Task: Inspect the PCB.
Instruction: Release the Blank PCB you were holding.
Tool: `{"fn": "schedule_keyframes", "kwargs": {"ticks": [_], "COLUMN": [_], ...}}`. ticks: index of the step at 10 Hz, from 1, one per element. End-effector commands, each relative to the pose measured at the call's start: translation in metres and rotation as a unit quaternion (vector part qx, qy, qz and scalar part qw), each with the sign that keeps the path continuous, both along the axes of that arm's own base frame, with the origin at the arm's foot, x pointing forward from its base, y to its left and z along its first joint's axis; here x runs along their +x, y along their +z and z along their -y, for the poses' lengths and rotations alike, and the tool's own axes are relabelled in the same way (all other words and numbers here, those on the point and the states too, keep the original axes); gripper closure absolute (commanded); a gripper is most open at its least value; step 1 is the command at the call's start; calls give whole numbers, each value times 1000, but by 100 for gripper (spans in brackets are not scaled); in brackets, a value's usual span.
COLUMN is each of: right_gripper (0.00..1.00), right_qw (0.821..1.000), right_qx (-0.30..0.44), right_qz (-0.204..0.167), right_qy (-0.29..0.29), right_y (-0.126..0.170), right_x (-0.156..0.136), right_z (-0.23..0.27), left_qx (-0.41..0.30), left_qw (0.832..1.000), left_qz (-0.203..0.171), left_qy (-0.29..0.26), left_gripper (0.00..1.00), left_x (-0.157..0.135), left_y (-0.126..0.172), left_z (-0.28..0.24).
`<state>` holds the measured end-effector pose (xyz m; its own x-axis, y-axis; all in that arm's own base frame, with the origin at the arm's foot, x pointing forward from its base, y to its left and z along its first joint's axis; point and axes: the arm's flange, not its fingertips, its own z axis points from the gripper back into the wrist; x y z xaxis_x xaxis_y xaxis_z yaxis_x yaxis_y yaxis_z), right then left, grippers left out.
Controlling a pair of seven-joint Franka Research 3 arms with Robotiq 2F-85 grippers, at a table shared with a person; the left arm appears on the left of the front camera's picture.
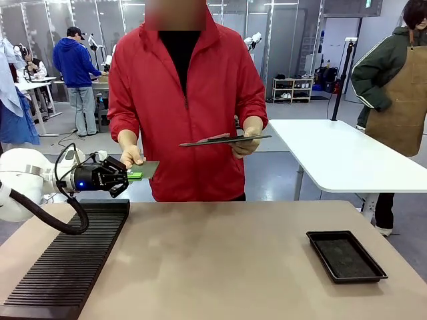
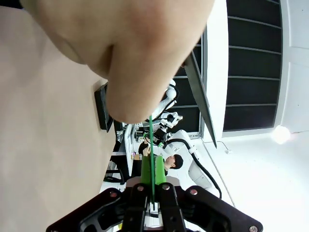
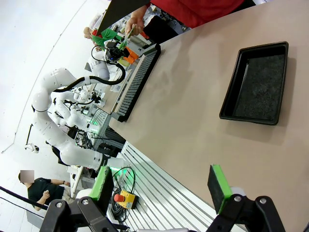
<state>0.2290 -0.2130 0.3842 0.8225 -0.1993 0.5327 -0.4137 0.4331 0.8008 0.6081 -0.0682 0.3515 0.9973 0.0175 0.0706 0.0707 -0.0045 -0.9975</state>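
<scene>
The PCB (image 1: 145, 169) is a thin grey-green board held flat above the table's far left edge. My left gripper (image 1: 133, 176) is shut on its near edge. A person in a red jacket grips the board's far side with one hand (image 1: 131, 157). In the left wrist view the PCB (image 2: 150, 140) shows edge-on as a thin green line between the green pads (image 2: 145, 173), and the person's hand (image 2: 135, 48) looms just beyond. My right gripper (image 3: 159, 188) stands open above the table with nothing between its fingers.
The person's other hand holds a dark flat tablet (image 1: 227, 140). A long black slotted rack (image 1: 67, 267) lies along the table's left side. A shallow black tray (image 1: 333, 233) sits at the right, also seen as the tray (image 3: 231, 92) in the right wrist view.
</scene>
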Motion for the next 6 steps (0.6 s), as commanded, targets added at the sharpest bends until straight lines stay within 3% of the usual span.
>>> {"fn": "schedule_keyframes", "kwargs": {"ticks": [1,2,3,4,5,6], "right_gripper": [0,0,0,0,0,0], "right_qw": [1000,1000,1000,1000,1000,1000], "right_qx": [1,1,1,1,1,1], "right_qz": [10,10,10,10,10,10], "right_qy": [0,0,0,0,0,0], "right_y": [1,1,1,1,1,1], "right_x": [1,1,1,1,1,1], "right_z": [1,1,1,1,1,1], "left_qx": [6,6,0,1,0,-2], "left_qw": [1000,1000,1000,1000,1000,1000], "left_qz": [1,1,0,-1,-3,-8], "left_qy": [1,1,0,-4,-6,-8], "left_gripper": [97,97,62,61,27,27], "left_x": [-1,-1,0,-1,-2,-4], "left_y": [3,3,0,0,0,-1], "left_z": [1,1,0,0,0,2]}}
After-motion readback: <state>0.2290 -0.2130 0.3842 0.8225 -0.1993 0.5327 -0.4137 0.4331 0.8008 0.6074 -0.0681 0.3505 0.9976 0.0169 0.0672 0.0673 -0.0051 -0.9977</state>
